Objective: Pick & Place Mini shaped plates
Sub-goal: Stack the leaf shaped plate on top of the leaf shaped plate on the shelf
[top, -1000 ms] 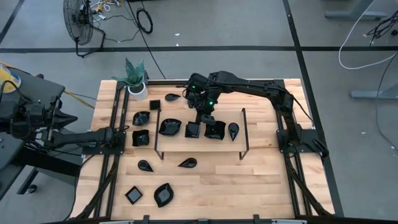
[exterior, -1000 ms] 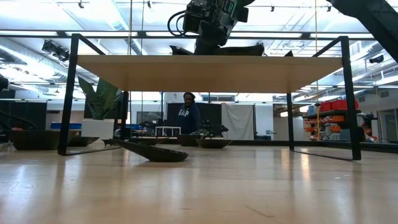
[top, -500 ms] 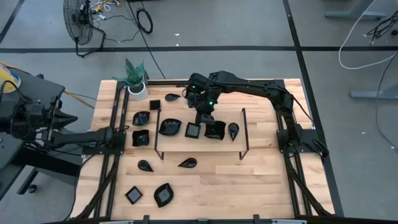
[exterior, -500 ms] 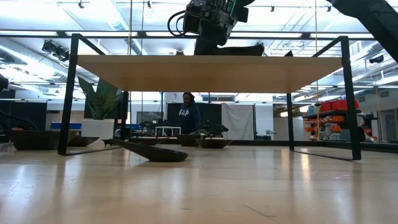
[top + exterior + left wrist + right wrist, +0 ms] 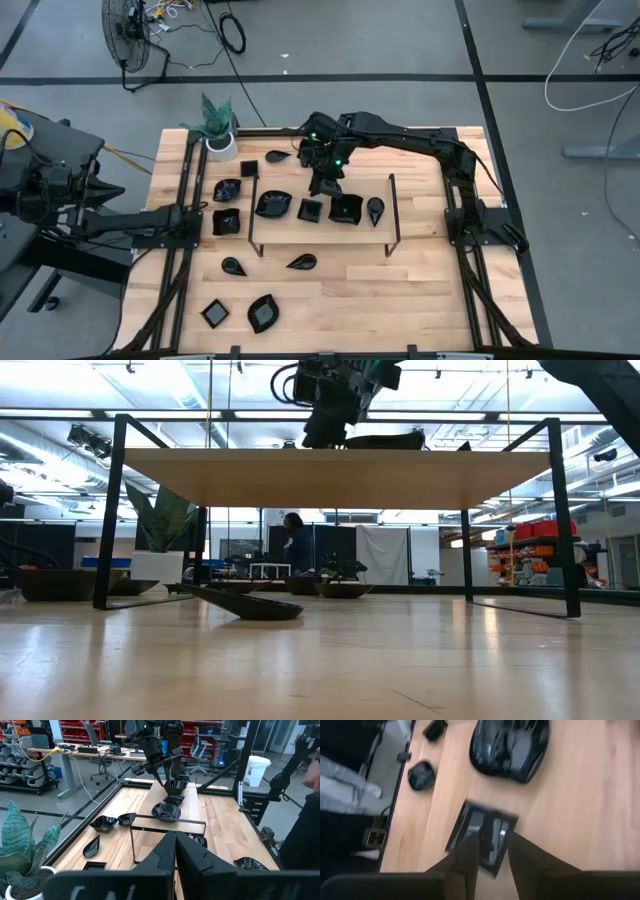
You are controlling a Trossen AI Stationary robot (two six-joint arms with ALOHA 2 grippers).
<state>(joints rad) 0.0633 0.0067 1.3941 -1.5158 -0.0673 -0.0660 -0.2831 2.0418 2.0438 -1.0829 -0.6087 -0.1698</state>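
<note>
While the right gripper (image 5: 492, 851) hangs just above the square mini plate (image 5: 482, 838), its two dark fingers (image 5: 465, 857) stand part-way apart with nothing between them — the plate lies flat on the wooden shelf (image 5: 320, 232) beneath, free of the grip. In the high view that gripper (image 5: 322, 184) sits just behind the square plate (image 5: 310, 209), which rests in a row on the shelf: a wavy leaf plate (image 5: 272, 204) beside it on one side, another square-ish plate (image 5: 345, 209) and a teardrop plate (image 5: 375, 209) on the other.

By its look the square plate is stiff, light and glossy, so probably slippery and liable to chip if dropped; the raised rim, pinched across one edge, seems the surest hold. It has no real long axis, and it lies roughly square to the shelf. The teardrop plate's long axis runs across the shelf's depth, tip toward the front.

Well off the shelf, the left gripper (image 5: 175, 851) waits near the potted plant (image 5: 218, 125), fingers closed and empty.
</note>
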